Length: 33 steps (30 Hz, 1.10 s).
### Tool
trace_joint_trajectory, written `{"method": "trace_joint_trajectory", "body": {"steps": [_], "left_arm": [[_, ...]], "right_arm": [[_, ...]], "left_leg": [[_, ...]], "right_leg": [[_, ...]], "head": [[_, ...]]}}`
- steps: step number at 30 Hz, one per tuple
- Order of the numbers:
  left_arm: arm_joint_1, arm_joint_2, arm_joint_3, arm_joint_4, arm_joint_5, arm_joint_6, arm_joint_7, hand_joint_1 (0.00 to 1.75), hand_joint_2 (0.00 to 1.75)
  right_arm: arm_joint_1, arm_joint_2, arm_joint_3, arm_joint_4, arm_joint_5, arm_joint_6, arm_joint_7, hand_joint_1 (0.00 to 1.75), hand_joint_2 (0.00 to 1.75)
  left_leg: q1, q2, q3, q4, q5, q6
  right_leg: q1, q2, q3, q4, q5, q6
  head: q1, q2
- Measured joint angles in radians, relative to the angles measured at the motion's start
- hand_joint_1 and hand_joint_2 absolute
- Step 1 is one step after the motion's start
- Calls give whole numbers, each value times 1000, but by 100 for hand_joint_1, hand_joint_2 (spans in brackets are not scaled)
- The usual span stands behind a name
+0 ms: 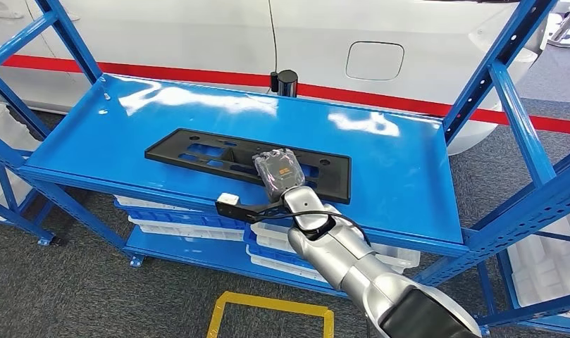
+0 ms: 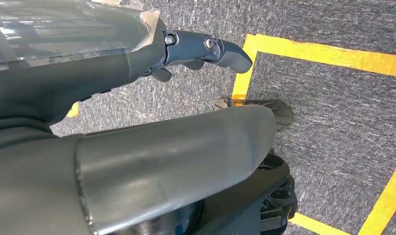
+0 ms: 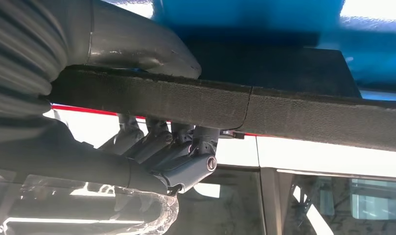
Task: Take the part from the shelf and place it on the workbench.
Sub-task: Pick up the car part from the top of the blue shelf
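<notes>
A long flat black plastic part [image 1: 197, 151] with cut-outs lies on the blue shelf [image 1: 394, 176], near its front edge. My right hand [image 1: 278, 174], wrapped in clear film, sits over the part's near right section. In the right wrist view the thumb [image 3: 151, 49] presses one face of the part's edge [image 3: 284, 110] and the fingers [image 3: 171, 147] curl against the other face, so the hand grips it. My left hand [image 2: 137, 98] hangs over the grey carpet, holding nothing, its fingers [image 2: 205, 49] apart from the thumb.
A small black cylinder [image 1: 287, 82] stands at the shelf's back edge, before a white car [image 1: 373, 42]. Blue uprights [image 1: 521, 120] frame the shelf on both sides. White bins [image 1: 183, 218] fill the lower level. Yellow tape [image 1: 268, 306] marks the floor.
</notes>
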Motion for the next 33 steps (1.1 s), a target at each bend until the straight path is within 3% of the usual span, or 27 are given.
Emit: {"method": "trace_joint_trajectory", "body": {"steps": [9,13,23,33], "left_arm": [[-2,-2,0,3,8,5,1,0,0],[-2,-4,0,4,8,8,0,0,175],[-2,-7,-4,5,20,18,-14,0,175],[-2,-10,-11,12,39,18,-32,0,175]], "right_arm": [[0,5,-13,0,8,-3,-7,175,175],[0,6,-16,0,7,-8,-7,175,175],[2,5,-63,-54,-22,-59,-35,175,175],[24,-13,-159,-305,-108,-98,-86,175,175]], "left_leg": [[0,0,0,0,0,0],[0,0,0,0,0,0],[0,0,0,0,0,0],[0,0,-1,0,0,0]], "right_leg": [[0,0,0,0,0,0],[0,0,0,0,0,0],[0,0,0,0,0,0],[0,0,-1,0,0,0]], "head": [[0,0],[0,0],[0,0],[0,0]]}}
